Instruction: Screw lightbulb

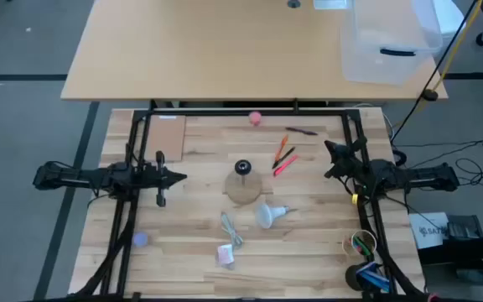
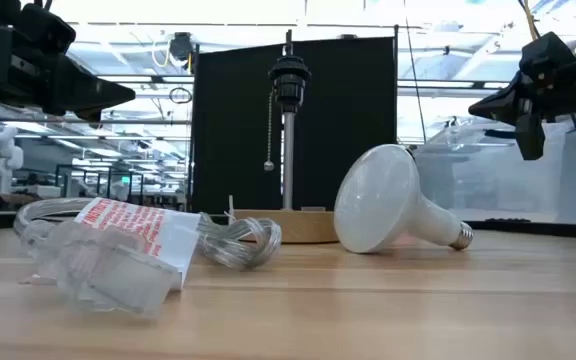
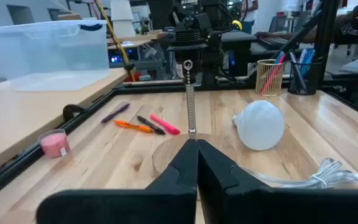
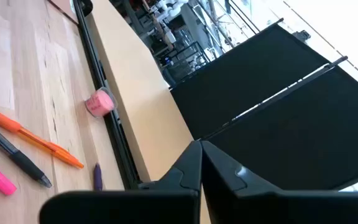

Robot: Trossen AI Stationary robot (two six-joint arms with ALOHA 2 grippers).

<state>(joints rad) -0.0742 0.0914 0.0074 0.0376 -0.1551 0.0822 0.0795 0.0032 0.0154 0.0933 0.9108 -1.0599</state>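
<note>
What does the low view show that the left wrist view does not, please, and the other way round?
Only the low view shows the crumpled clear plastic wrapper with red print and the bulb's silvery screw base. Only the left wrist view shows the orange, black and pink pens, and the gold wire pen cup. Both show the white frosted lightbulb lying on its side and the black socket post on its round wooden disc.

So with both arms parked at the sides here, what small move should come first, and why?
Probably the right gripper, shut and raised at the table's right side, should open and swing down toward the lightbulb. The bulb lies on its side, untouched, beside the wooden socket stand, nearer that arm. The left gripper, also shut, waits at the left.
</note>
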